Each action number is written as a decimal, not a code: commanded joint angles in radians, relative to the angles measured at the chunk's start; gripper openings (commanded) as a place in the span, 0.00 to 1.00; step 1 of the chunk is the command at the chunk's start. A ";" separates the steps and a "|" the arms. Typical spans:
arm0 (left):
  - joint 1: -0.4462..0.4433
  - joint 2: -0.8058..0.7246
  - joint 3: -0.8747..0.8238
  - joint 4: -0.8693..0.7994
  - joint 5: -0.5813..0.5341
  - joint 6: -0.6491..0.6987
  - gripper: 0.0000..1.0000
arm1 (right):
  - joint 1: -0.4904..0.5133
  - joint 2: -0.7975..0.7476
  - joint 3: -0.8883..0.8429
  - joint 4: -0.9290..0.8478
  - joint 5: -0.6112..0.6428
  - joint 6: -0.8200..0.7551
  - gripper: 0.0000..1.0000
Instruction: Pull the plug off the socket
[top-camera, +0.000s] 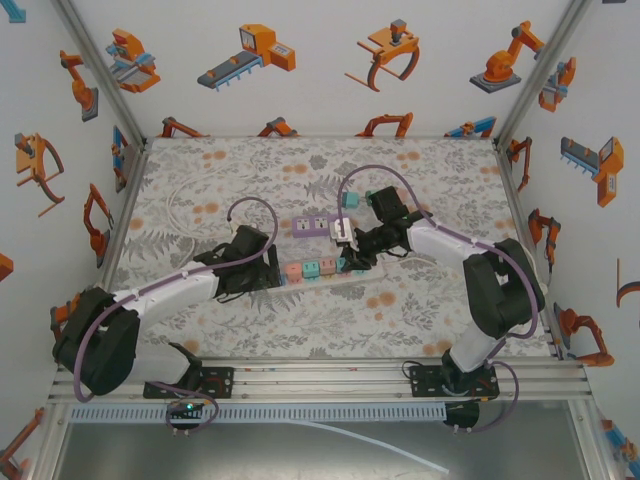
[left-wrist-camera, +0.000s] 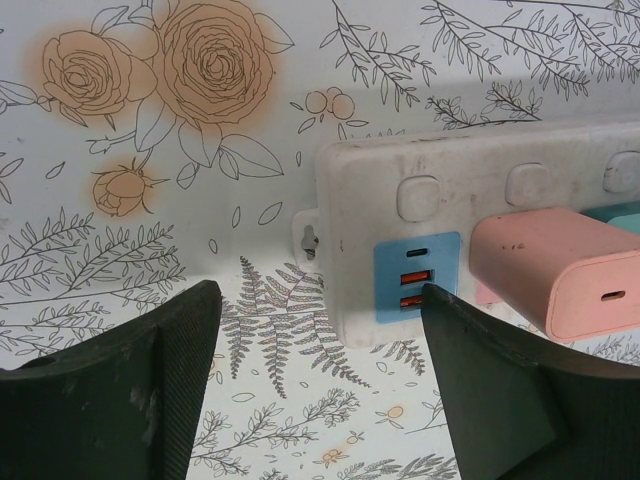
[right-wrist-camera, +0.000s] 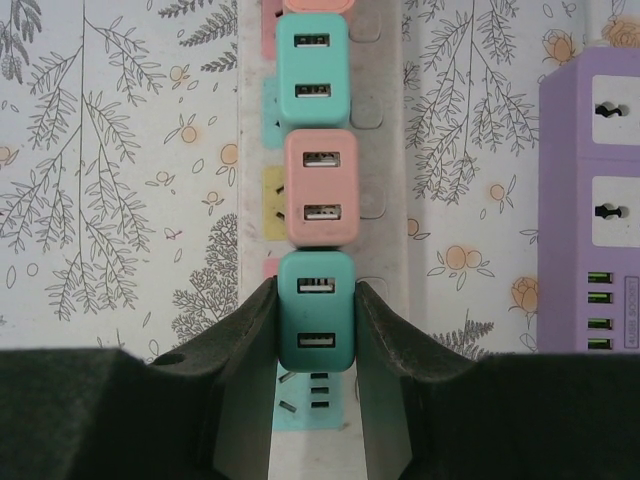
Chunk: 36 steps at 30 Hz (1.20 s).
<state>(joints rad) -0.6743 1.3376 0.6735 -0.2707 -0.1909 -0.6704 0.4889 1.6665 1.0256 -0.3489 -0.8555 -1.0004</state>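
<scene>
A white power strip (top-camera: 372, 277) lies across the middle of the table with a row of pink and teal plugs in it. My right gripper (right-wrist-camera: 316, 300) is shut on the teal plug (right-wrist-camera: 316, 310) at the near end of the row, one finger on each side. Just below that plug a light-blue socket face (right-wrist-camera: 310, 405) shows bare slots; I cannot tell whether the plug's prongs are seated. My left gripper (left-wrist-camera: 318, 295) stands open at the strip's left end (left-wrist-camera: 350, 230), its fingers (left-wrist-camera: 180, 370) apart from it. A pink plug (left-wrist-camera: 560, 265) sits beside that end.
A purple power strip (right-wrist-camera: 590, 200) lies just right of the white one, behind it (top-camera: 315, 225) in the top view. A pink plug (right-wrist-camera: 322, 190) and another teal plug (right-wrist-camera: 312, 70) stand close beyond the held one. A small teal block (top-camera: 350, 199) sits further back.
</scene>
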 joint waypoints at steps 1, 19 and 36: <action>-0.007 0.051 -0.031 -0.085 -0.074 -0.005 0.74 | 0.002 -0.009 0.049 0.072 -0.159 0.081 0.16; -0.044 0.069 0.026 -0.196 -0.175 0.040 0.75 | -0.002 -0.053 0.001 0.141 -0.055 0.135 0.15; -0.079 0.152 0.066 -0.203 -0.197 0.072 0.75 | -0.013 -0.098 -0.035 0.207 -0.067 0.277 0.11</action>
<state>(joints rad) -0.7460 1.4136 0.7803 -0.3683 -0.3485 -0.6411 0.4732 1.6444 0.9844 -0.2153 -0.8524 -0.7689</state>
